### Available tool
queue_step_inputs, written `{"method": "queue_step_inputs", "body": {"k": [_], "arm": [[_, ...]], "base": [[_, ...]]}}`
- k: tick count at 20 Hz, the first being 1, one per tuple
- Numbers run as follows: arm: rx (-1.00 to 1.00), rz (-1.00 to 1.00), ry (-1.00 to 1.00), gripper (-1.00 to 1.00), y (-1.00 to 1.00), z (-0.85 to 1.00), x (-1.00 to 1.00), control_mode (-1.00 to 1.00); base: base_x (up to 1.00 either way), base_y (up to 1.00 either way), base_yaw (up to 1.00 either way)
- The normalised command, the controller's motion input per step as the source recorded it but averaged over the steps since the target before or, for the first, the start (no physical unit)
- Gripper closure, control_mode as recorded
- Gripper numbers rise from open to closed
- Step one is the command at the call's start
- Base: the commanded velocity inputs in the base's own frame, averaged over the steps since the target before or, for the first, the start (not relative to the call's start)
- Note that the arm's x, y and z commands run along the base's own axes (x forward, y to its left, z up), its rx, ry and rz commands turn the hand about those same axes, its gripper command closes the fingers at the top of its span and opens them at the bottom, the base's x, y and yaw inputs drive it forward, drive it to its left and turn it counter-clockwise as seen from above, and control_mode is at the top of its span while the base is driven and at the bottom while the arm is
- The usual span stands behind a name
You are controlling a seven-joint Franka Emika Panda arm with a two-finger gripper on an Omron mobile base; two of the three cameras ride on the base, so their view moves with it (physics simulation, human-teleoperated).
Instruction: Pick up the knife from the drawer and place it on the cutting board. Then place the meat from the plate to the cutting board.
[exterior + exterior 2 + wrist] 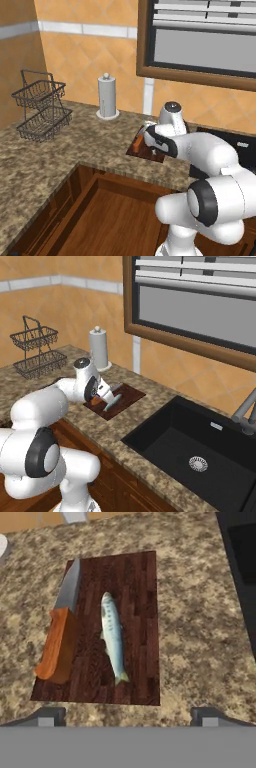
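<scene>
Spread wide and empty, the jaws of the gripper (128, 714) are held above the cutting board (140, 587) on the counter (200, 627). Both knife (59, 639) and fish (112, 634) are laid there; the slim, probably slippery fish would be pinched mid-body.

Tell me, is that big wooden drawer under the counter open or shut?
Open. The drawer is pulled well out from under the counter, and its bare wood floor shows from above.

Glossy white arm (210, 165) of rounded, bulbous segments, with black rings at its joints and a grey cap on top
</scene>
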Motion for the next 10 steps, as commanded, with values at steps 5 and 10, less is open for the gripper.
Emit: {"method": "queue_step_inputs", "body": {"k": [5,10], "arm": [[-0.15,0.0,0.0,-1.0,0.19,0.57,-0.11,-1.0],[-0.22,0.0,-0.01,-1.0,0.15,0.48,-0.29,-1.0]], "base": [[0.0,0.0,0.0],[0.0,0.0,0.0]]}}
